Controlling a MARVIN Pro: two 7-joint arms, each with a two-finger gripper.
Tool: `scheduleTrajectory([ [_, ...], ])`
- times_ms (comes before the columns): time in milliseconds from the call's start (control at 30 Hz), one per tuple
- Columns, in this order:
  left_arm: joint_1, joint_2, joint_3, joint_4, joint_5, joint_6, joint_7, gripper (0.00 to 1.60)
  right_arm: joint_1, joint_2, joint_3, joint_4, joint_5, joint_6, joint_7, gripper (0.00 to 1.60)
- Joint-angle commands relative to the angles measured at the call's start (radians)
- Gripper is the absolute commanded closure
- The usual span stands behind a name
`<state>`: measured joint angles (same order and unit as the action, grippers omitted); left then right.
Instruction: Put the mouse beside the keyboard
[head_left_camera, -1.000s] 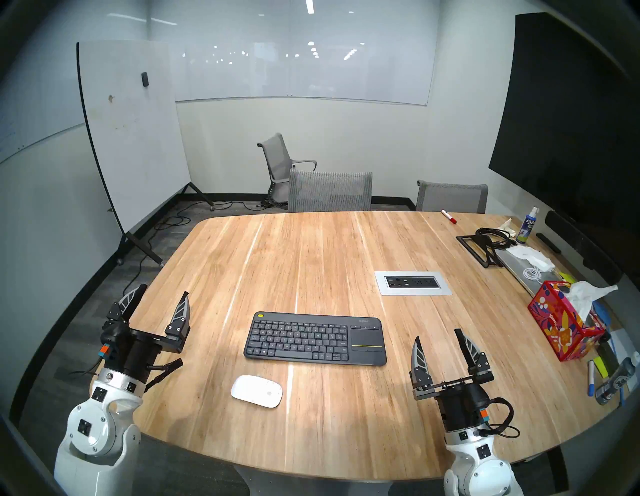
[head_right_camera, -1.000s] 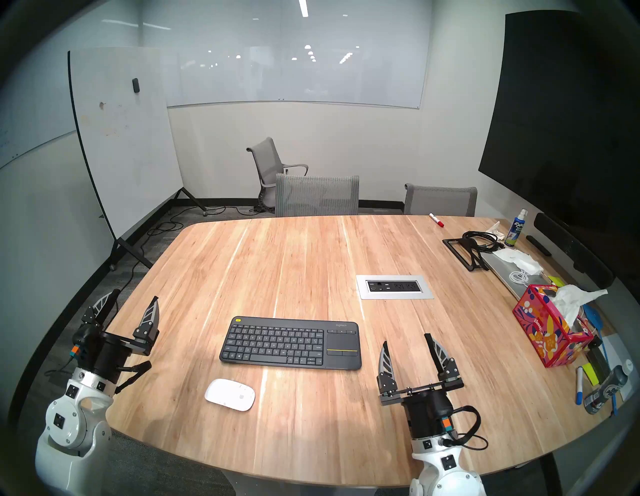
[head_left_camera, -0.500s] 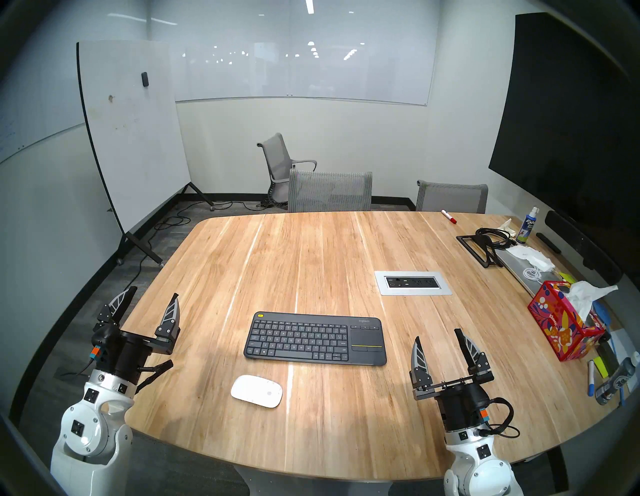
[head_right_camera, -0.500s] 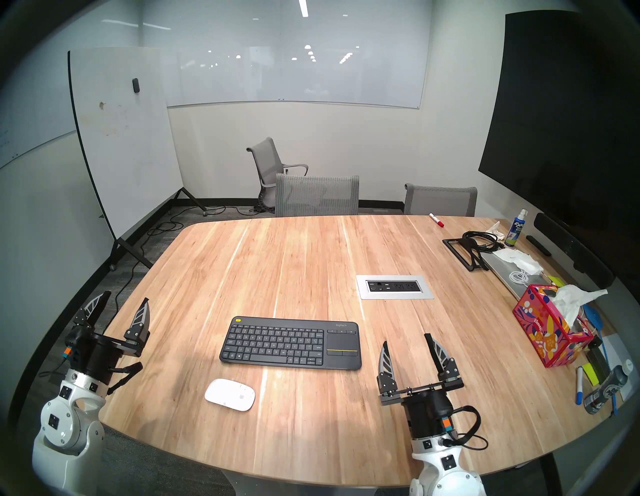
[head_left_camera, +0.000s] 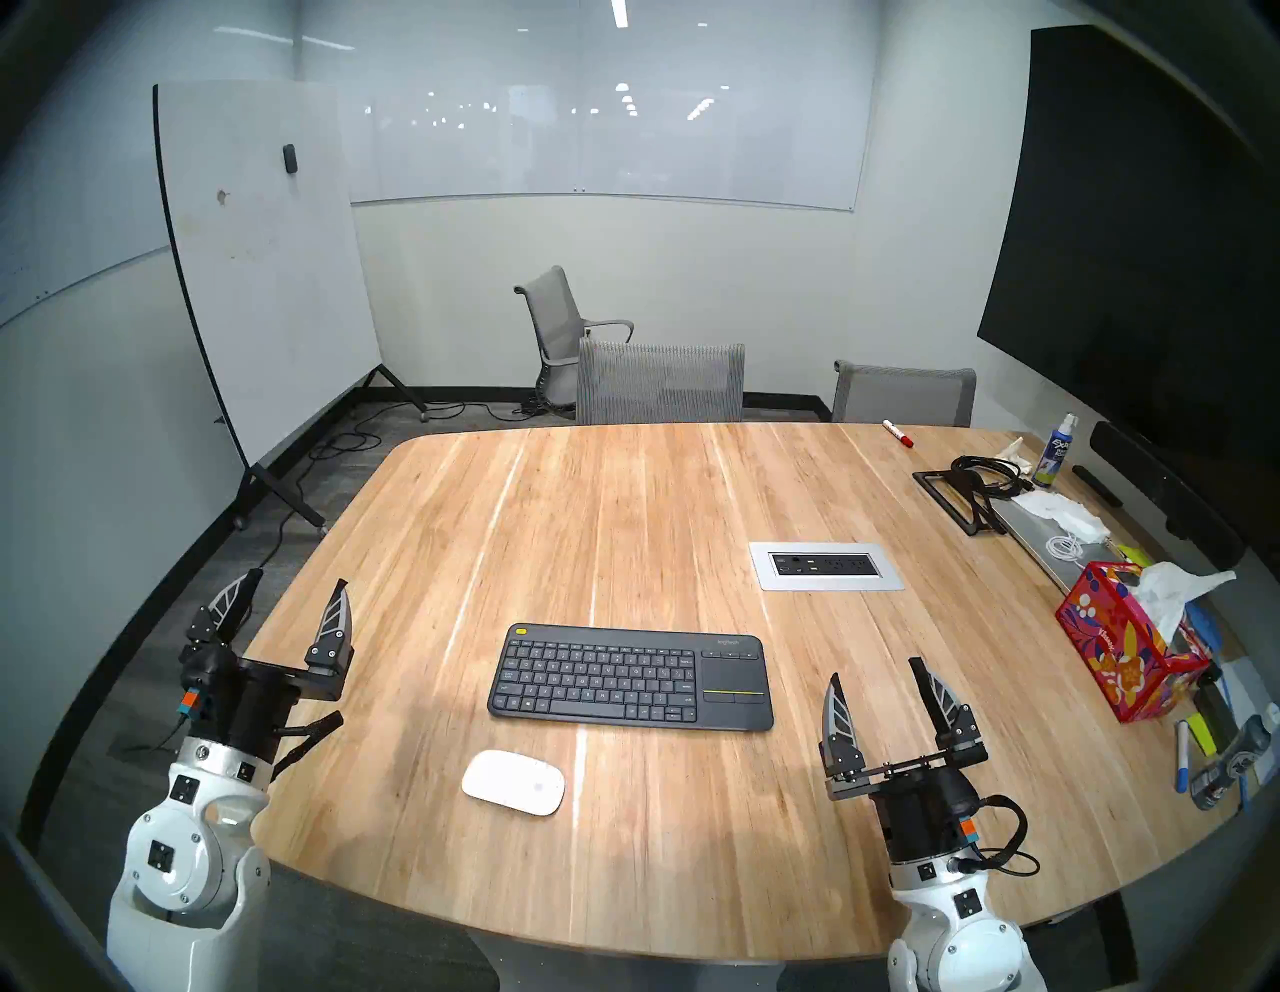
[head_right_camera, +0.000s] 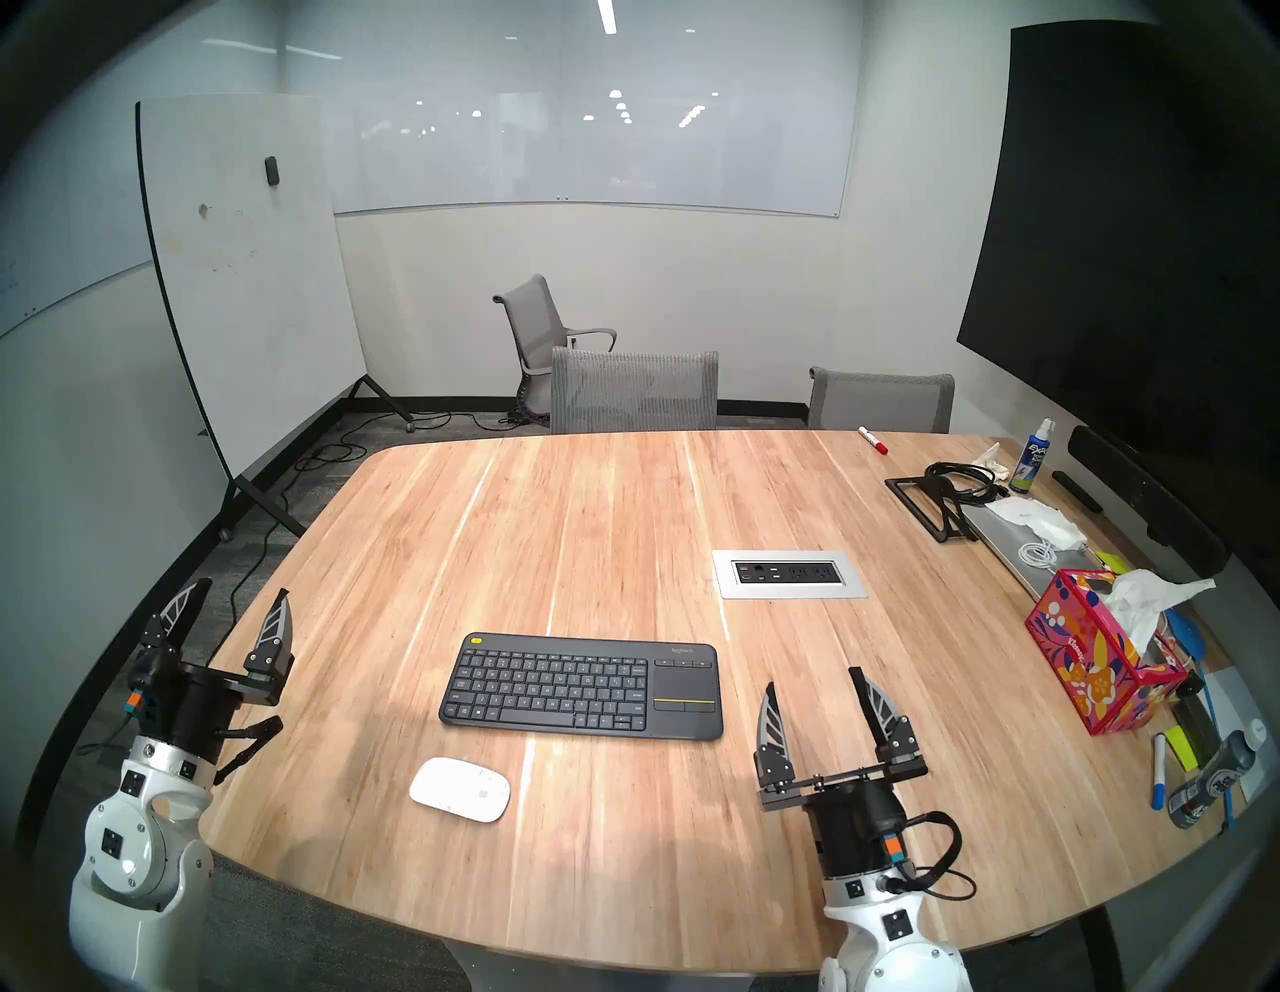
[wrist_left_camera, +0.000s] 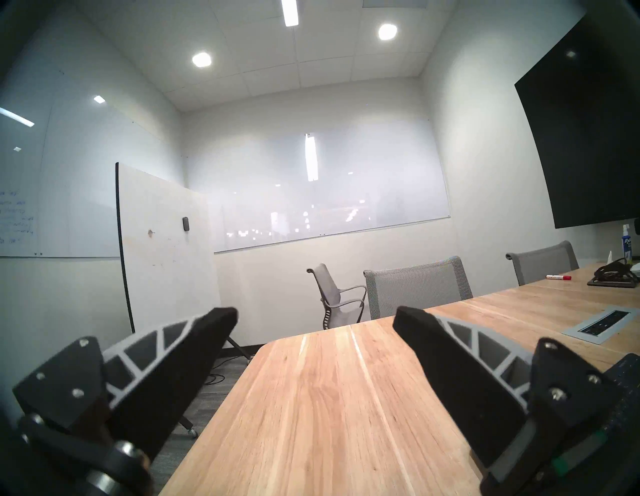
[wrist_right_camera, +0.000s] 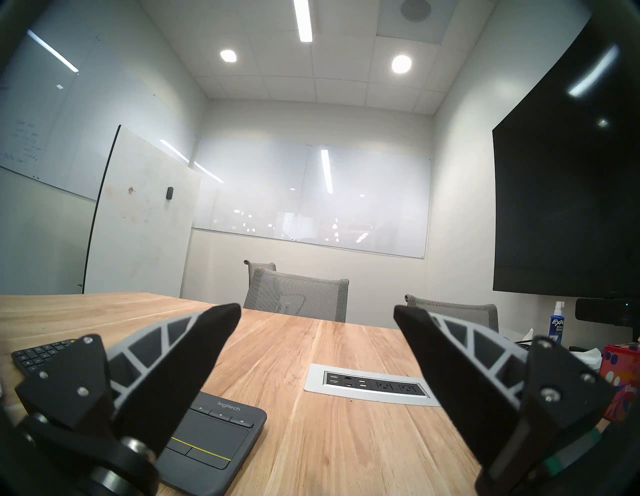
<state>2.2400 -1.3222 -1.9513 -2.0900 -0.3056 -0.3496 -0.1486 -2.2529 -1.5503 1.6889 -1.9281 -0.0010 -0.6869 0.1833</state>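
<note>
The glossy white mouse (head_left_camera: 513, 782) (head_right_camera: 460, 790) lies on the wooden table (head_left_camera: 623, 499), just in front of the left half of the dark grey keyboard (head_left_camera: 630, 677) (head_right_camera: 582, 686) (wrist_right_camera: 211, 436), with a gap between them. My left gripper (head_left_camera: 298, 585) (head_right_camera: 239, 597) (wrist_left_camera: 315, 317) hovers open and empty at the table's left edge, well left of both. My right gripper (head_left_camera: 876, 668) (head_right_camera: 812, 679) (wrist_right_camera: 317, 313) stands open and empty, right of the keyboard's touchpad end. Neither wrist view shows the mouse.
A silver power outlet panel (head_left_camera: 825, 566) is set into the table beyond the keyboard. At the right edge stand a red tissue box (head_left_camera: 1125, 651), markers, cables, a laptop and a spray bottle (head_left_camera: 1053, 450). Grey chairs (head_left_camera: 661, 382) line the far side.
My left gripper has drifted left and slightly away, out toward the table's edge. The right arm, mouse and keyboard have not moved.
</note>
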Motion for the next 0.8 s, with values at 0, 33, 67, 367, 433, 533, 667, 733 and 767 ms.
scheduleTrajectory([
  [0,0.001,0.000,-0.003,-0.014,-0.004,-0.008,-0.005,0.00,-0.004,-0.030,0.001,-0.038,-0.015,-0.042,-0.025,0.00],
  [33,0.001,0.000,-0.003,-0.014,-0.004,-0.008,-0.005,0.00,-0.001,-0.025,-0.001,-0.041,-0.027,-0.047,-0.020,0.00],
  [67,0.000,-0.001,-0.003,-0.014,-0.004,-0.008,-0.005,0.00,0.006,-0.032,-0.003,-0.039,-0.043,-0.054,-0.025,0.00],
  [367,-0.002,-0.004,-0.003,-0.013,-0.001,-0.007,-0.007,0.00,0.132,-0.022,-0.024,-0.019,-0.093,-0.006,-0.027,0.00],
  [433,-0.002,-0.005,-0.004,-0.013,-0.001,-0.006,-0.008,0.00,0.148,-0.010,-0.029,-0.021,-0.100,0.021,-0.024,0.00],
  [533,-0.003,-0.007,-0.005,-0.013,-0.001,-0.006,-0.010,0.00,0.187,-0.001,-0.033,0.001,-0.112,0.038,-0.021,0.00],
  [667,-0.004,-0.009,-0.006,-0.013,-0.001,-0.006,-0.013,0.00,0.225,0.019,-0.035,0.023,-0.121,0.053,-0.017,0.00],
  [733,-0.004,-0.010,-0.006,-0.013,-0.001,-0.006,-0.015,0.00,0.244,0.030,-0.035,0.040,-0.118,0.050,-0.012,0.00],
  [767,-0.004,-0.010,-0.007,-0.013,-0.001,-0.006,-0.015,0.00,0.254,0.033,-0.033,0.049,-0.112,0.050,-0.010,0.00],
])
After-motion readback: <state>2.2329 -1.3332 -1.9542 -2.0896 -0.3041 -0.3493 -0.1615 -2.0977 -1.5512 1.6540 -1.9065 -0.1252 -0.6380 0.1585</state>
